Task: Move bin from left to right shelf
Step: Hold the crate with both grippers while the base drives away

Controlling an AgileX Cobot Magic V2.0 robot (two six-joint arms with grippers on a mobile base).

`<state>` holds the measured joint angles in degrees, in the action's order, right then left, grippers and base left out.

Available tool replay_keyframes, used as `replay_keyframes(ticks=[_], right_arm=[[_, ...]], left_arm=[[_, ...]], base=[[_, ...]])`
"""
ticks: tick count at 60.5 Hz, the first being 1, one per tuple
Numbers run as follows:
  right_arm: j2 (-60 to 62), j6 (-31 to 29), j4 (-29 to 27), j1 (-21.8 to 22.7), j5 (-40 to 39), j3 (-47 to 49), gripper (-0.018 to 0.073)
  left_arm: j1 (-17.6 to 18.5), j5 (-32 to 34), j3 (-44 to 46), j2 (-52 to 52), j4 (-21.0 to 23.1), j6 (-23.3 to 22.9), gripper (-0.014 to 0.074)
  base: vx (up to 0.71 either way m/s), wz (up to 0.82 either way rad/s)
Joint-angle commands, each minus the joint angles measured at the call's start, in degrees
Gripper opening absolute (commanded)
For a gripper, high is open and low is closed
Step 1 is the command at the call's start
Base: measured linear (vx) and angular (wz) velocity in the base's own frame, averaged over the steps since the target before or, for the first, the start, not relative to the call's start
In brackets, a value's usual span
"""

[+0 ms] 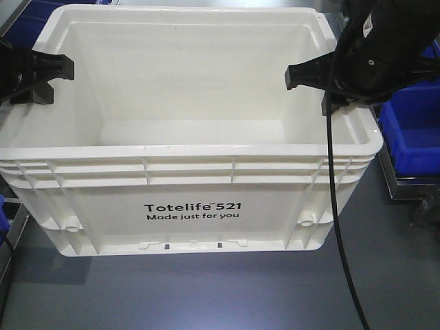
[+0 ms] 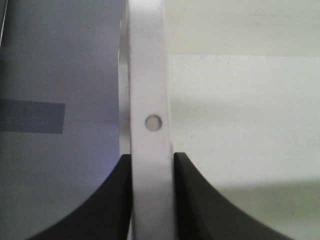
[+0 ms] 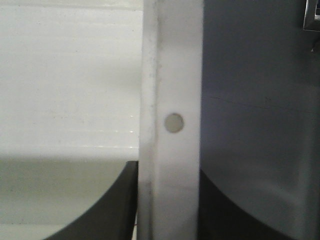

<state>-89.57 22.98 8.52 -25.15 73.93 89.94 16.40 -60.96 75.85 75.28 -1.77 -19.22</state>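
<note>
The white bin (image 1: 192, 172), printed "Totelife 521 Made just for you", fills the front view and stands open and empty over a grey surface (image 1: 206, 295). My left gripper (image 1: 45, 82) clamps its left rim, and my right gripper (image 1: 317, 89) clamps its right rim. In the left wrist view the white rim (image 2: 150, 75) runs up between the black fingers (image 2: 120, 200), with the left gripper (image 2: 152, 165) shut tight on it. In the right wrist view the right gripper (image 3: 169, 170) pinches the rim (image 3: 172, 75) the same way. Each rim shows a small round hole.
Blue bins sit to the right (image 1: 412, 130) and at the top left (image 1: 27, 24). A metal shelf frame (image 1: 388, 182) stands beside the white bin's right corner. A black cable (image 1: 337, 227) hangs down in front of the bin's right side.
</note>
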Motion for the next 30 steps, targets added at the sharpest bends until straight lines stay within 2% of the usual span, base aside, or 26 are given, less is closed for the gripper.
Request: replay_keyframes(ticks=[1, 30], right_arm=[[2.9, 0.4, 3.4, 0.1, -2.4, 2.2, -0.0008], [2.9, 0.4, 3.4, 0.1, -2.4, 2.2, -0.0008]], left_arm=[[0.4, 5.7, 2.4, -2.6, 1.3, 1.0, 0.0092], [0.4, 5.7, 2.4, -2.6, 1.3, 1.0, 0.0092]], base=[[0.11, -0.14], [0.13, -0.06]])
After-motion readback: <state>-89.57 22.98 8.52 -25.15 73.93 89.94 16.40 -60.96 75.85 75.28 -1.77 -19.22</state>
